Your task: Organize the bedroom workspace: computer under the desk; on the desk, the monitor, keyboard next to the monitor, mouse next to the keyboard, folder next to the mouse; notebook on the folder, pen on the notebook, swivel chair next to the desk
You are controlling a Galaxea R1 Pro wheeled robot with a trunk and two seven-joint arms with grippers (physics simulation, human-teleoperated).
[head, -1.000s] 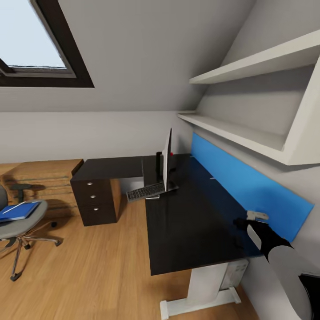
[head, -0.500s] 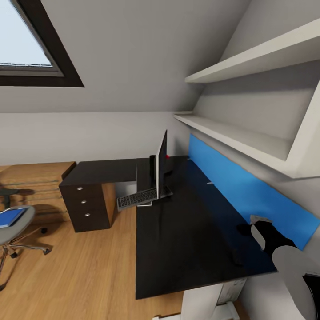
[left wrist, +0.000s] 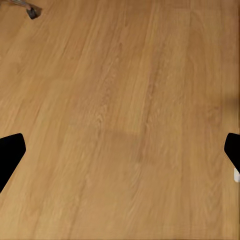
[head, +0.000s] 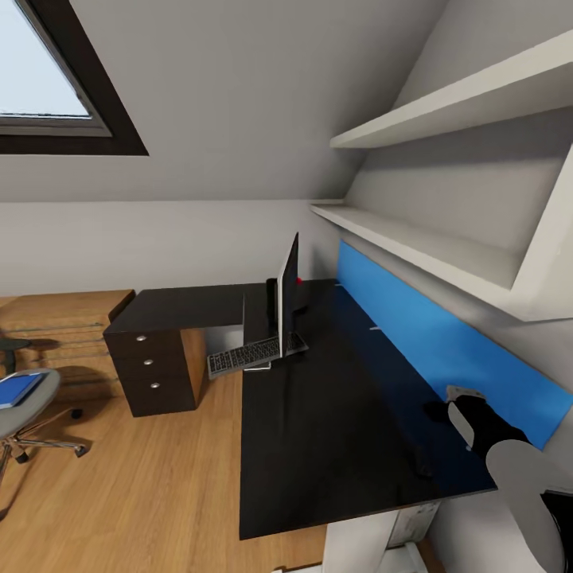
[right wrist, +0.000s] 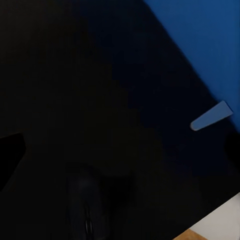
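Note:
The glossy black desk (head: 334,430) runs away from me along the right wall. The monitor (head: 288,293) stands on it edge-on at the far end. The keyboard (head: 253,353) lies beside its foot and overhangs the desk's edge. My right gripper (head: 439,411) hangs open just above the desk near the blue wall panel, and a dim rounded lump under it looks like the mouse (right wrist: 86,200). At far left the swivel chair (head: 32,406) carries the blue folder (head: 17,388). The pale computer (head: 414,519) shows under the desk. My left gripper (left wrist: 120,150) is open over wood floor.
A black drawer unit (head: 155,364) with silver knobs closes the desk's far leg. A low light-wood cabinet (head: 60,322) stands behind the chair. White shelves (head: 430,239) overhang the desk on the right. Open wood floor (head: 143,493) lies between chair and desk.
The whole view has swung right and a little closer, sliding the chair toward the left edge. Since half a second ago almost nothing differs. My right arm holds its place over the desk.

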